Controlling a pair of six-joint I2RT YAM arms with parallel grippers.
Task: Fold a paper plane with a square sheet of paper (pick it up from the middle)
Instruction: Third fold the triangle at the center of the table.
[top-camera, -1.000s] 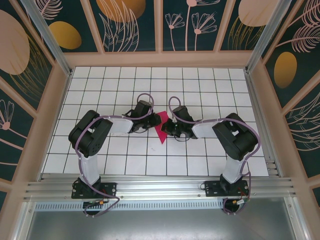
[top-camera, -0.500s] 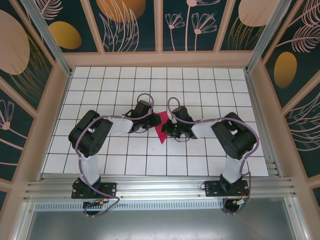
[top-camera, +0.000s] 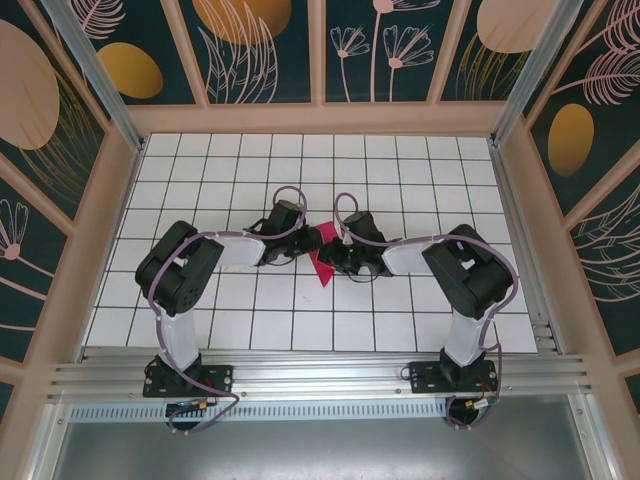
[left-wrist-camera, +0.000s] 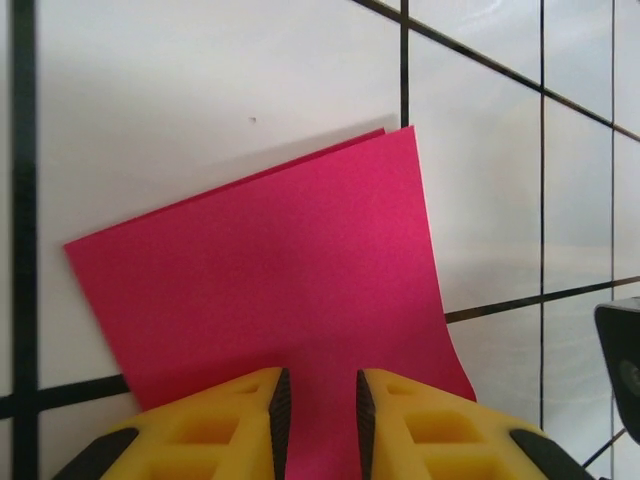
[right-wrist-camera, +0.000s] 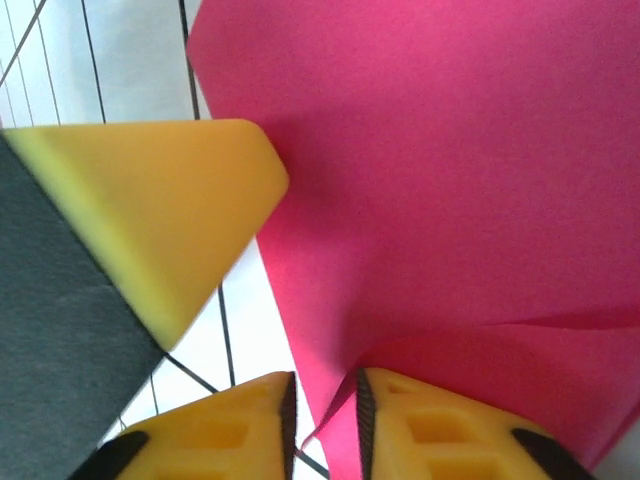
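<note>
The square sheet of paper (top-camera: 322, 268) is a magenta-pink piece folded over on itself, lying on the white grid table between the two arms. In the left wrist view the paper (left-wrist-camera: 270, 270) shows two layers at its far edge. My left gripper (left-wrist-camera: 320, 385) sits low over its near edge, jaws slightly apart, pink paper showing in the gap. My right gripper (right-wrist-camera: 322, 390) is open by a narrow gap, and a raised edge of the paper (right-wrist-camera: 450, 180) runs into that gap against the right pad. Both grippers, left (top-camera: 310, 243) and right (top-camera: 336, 257), meet at the paper.
The left gripper's yellow finger (right-wrist-camera: 150, 220) looms close at the left of the right wrist view. A dark part of the right gripper (left-wrist-camera: 622, 350) shows at the right edge of the left wrist view. Wooden walls (top-camera: 110, 230) ring the tiled table (top-camera: 300, 170).
The right gripper's jaws have parted from a tight pinch on the paper's edge. Both grippers have stayed nearly still over the paper.
</note>
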